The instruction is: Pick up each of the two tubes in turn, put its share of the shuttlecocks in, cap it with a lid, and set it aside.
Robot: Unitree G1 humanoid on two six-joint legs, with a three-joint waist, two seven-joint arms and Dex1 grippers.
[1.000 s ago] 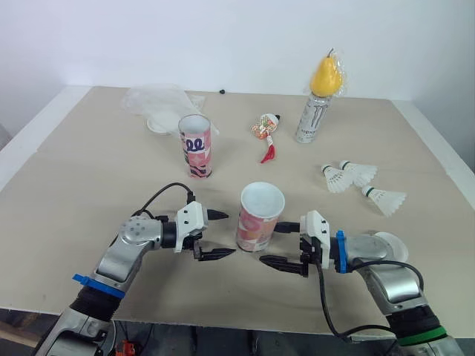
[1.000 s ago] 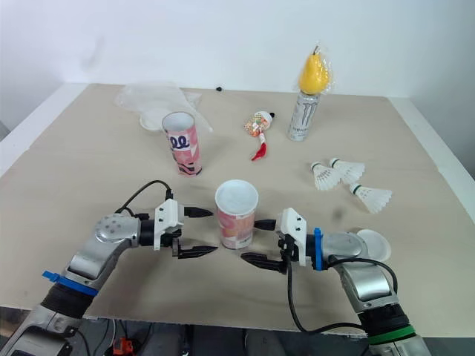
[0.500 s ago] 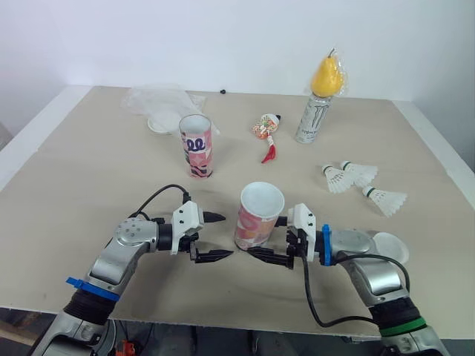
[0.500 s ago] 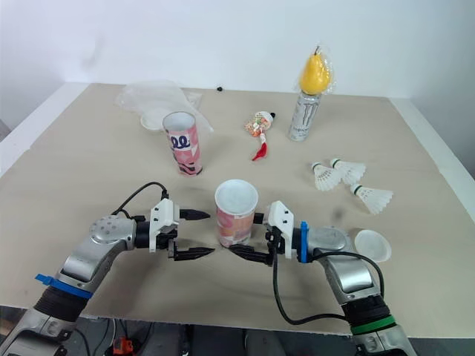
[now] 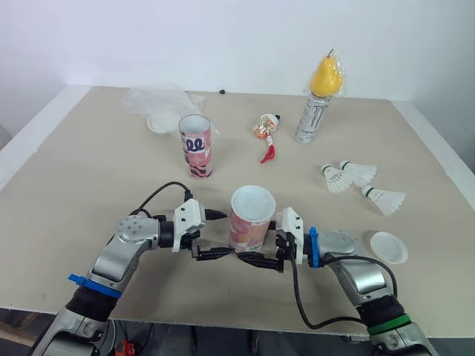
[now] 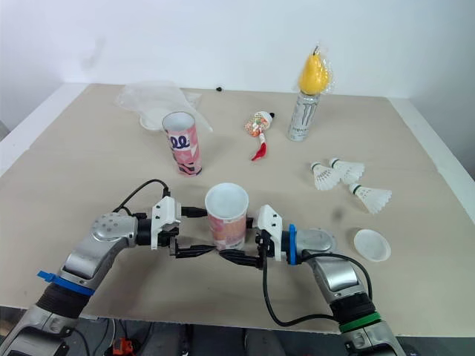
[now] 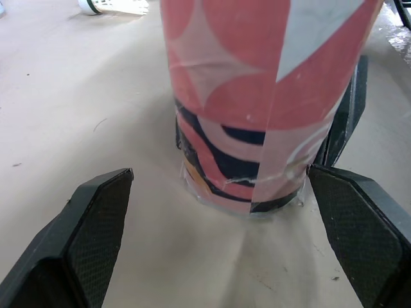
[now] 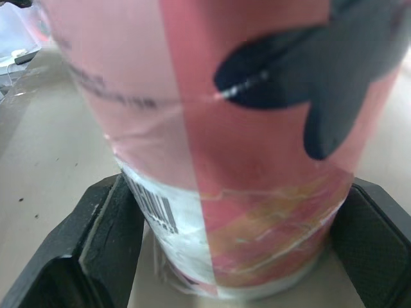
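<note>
Near tube (image 5: 250,219), open-topped and tipped slightly, stands at the middle of the table (image 5: 82,193), close to its near edge. The right gripper (image 5: 258,241) reaches in from the right with its jaws grasping the tube's base; in the right wrist view both fingers (image 8: 106,244) lie against the wall. The left gripper (image 5: 226,234) faces it from the left, jaws released, one finger either side of the base with a gap showing. The two grippers nearly meet in front of the tube. Far tube (image 5: 196,144), upright and open, stands farther back and left, well apart, with bare table between the two. Three shuttlecocks (image 5: 358,176) lie at the right, toward the right edge. One lid (image 5: 389,247) rests near the right near corner; a second lid (image 5: 158,124) sits at the far left by a plastic bag (image 5: 156,99). A can (image 5: 312,119) topped by a yellow pear (image 5: 326,74) stands at the far side. The widest bare stretch of table is at the left.
</note>
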